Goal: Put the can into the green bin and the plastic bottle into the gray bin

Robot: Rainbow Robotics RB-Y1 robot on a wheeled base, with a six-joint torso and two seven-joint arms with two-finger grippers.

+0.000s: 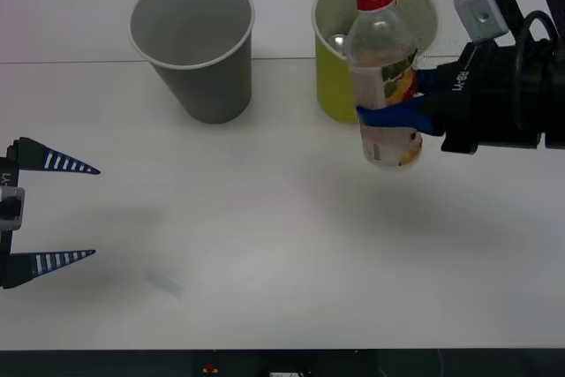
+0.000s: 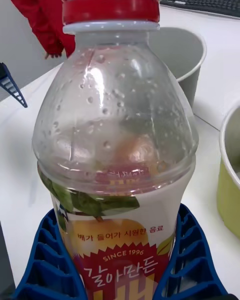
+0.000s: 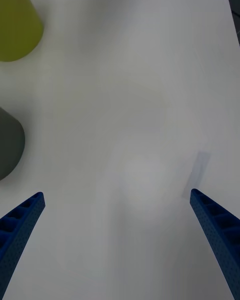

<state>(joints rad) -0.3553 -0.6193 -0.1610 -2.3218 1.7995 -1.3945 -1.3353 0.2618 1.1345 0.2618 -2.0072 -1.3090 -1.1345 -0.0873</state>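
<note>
My right gripper (image 1: 393, 116) is shut on the plastic bottle (image 1: 385, 77), a clear one with a red cap and fruit label, held upright above the table in front of the green bin (image 1: 331, 86). In the right wrist view the plastic bottle (image 2: 115, 155) stands between the blue fingers (image 2: 45, 260). The can (image 1: 339, 41) shows as a silver end inside the green bin. The gray bin (image 1: 194, 41) stands to the left of the green one, mouth up. My left gripper (image 1: 62, 211) is open at the table's left edge, holding nothing.
The white table (image 1: 265, 245) has free room in front of both bins. A small pale tape mark (image 1: 165, 282) lies near the front left. A keyboard (image 2: 205, 0) and a red sleeve (image 2: 35, 15) show behind the table in the right wrist view.
</note>
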